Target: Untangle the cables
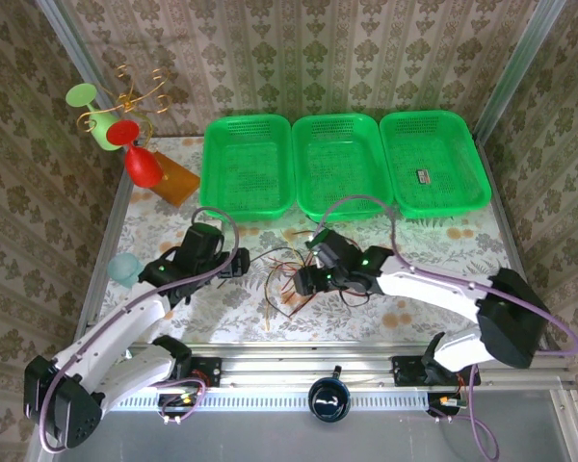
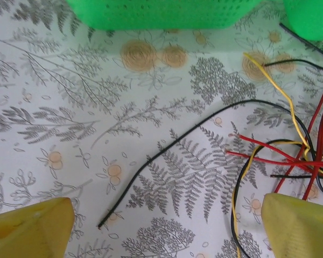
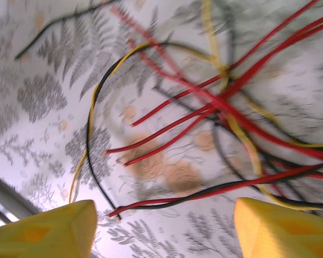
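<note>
The cables (image 1: 287, 277) lie in a loose tangle of red, yellow, brown and black strands on the patterned tablecloth between the two arms. My left gripper (image 1: 239, 262) is just left of the tangle. In the left wrist view it (image 2: 167, 231) is open above a lone black cable (image 2: 167, 148), whose free end lies near its left finger; the red, yellow and black knot (image 2: 307, 161) is by its right finger. My right gripper (image 1: 303, 281) hovers over the tangle's right side. In the right wrist view it (image 3: 164, 226) stands open, with a red and a black strand (image 3: 204, 192) crossing just ahead of its fingertips.
Three green baskets (image 1: 248, 164) (image 1: 337, 164) (image 1: 443, 144) line the back of the table; the right one holds a small dark item (image 1: 423, 178). At back left, a red (image 1: 140, 162) and a green plastic glass (image 1: 94, 115) stand by a gold rack. A teal cup (image 1: 123, 268) sits at the left edge.
</note>
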